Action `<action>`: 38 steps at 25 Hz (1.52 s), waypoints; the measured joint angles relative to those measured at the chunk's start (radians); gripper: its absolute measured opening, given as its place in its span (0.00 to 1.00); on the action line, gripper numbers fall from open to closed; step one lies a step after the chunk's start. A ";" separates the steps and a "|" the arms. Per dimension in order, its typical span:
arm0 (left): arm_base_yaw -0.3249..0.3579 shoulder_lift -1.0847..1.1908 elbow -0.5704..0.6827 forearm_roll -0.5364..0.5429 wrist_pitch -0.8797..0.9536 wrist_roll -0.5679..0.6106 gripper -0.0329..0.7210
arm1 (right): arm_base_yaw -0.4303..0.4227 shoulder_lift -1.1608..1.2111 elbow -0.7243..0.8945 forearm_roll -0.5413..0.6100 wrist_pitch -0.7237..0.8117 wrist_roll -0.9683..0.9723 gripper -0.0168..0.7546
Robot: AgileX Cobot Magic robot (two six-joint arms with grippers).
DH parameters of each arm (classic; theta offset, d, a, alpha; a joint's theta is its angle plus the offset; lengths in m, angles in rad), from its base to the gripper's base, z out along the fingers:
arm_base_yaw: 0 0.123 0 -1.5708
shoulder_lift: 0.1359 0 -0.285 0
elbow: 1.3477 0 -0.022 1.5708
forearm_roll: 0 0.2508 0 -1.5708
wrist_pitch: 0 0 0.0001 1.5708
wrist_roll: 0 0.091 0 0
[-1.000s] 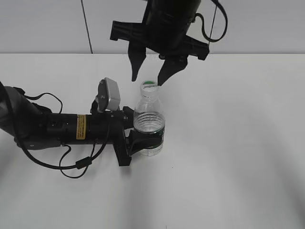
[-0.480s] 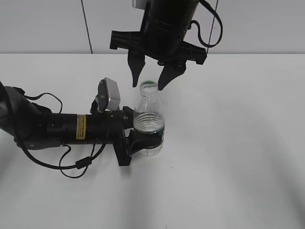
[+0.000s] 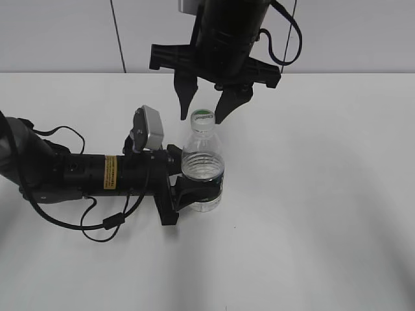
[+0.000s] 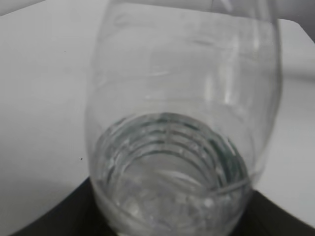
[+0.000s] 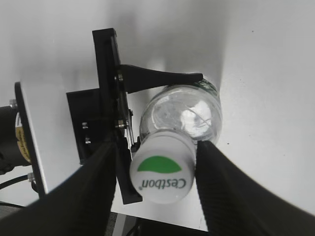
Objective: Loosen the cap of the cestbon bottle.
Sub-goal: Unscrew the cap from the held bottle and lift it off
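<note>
The cestbon bottle (image 3: pixel 202 165) stands upright on the white table, clear and ribbed, with water inside. My left gripper (image 3: pixel 200 186) lies level with the table and is shut on its lower body; the bottle fills the left wrist view (image 4: pixel 182 123). The cap (image 3: pixel 203 117), white with a green half, sits on top. My right gripper (image 3: pixel 202 119) hangs over it, open, one finger on each side of the cap. In the right wrist view the cap (image 5: pixel 162 169) sits between the fingers of my right gripper (image 5: pixel 156 147), with a gap on the left side.
The left arm (image 3: pixel 78 172) lies along the table from the left edge, with its white camera block (image 3: pixel 150 129) and a loose black cable (image 3: pixel 104 223). A grey wall (image 3: pixel 363 32) stands behind the table's far edge.
My right gripper has come down a little, so its fingertips now stand at cap height on both sides. The left gripper and the bottle have not moved.
</note>
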 joint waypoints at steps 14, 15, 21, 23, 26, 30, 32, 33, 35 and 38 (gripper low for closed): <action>0.000 0.000 -0.001 0.000 0.002 0.000 0.54 | 0.000 0.001 0.033 0.006 0.001 -0.041 0.44; 0.000 0.000 -0.001 0.000 0.002 0.000 0.54 | 0.000 0.001 0.033 0.005 0.001 -0.041 0.44; 0.000 0.000 -0.001 0.000 0.003 0.000 0.54 | 0.000 0.001 0.033 0.003 0.001 -0.042 0.43; 0.000 0.000 -0.001 0.000 0.003 0.000 0.54 | 0.000 0.001 0.033 0.002 0.001 -0.047 0.43; 0.000 0.000 -0.001 0.000 0.003 0.000 0.54 | 0.000 0.001 0.033 0.002 0.001 -0.089 0.43; 0.000 0.000 -0.001 0.000 0.003 0.000 0.54 | 0.000 0.001 0.033 0.001 0.001 -0.308 0.43; 0.000 0.000 -0.001 0.001 0.003 0.000 0.54 | 0.000 0.001 0.033 0.001 0.001 -0.484 0.43; 0.000 0.000 -0.001 0.001 0.003 0.000 0.54 | 0.000 0.001 0.033 0.001 0.001 -0.555 0.43; 0.000 0.000 -0.001 0.002 0.003 0.000 0.54 | 0.000 0.001 0.033 0.001 0.001 -0.703 0.43; 0.000 0.000 -0.001 0.005 0.003 0.001 0.54 | 0.000 0.001 0.033 0.001 0.001 -0.864 0.43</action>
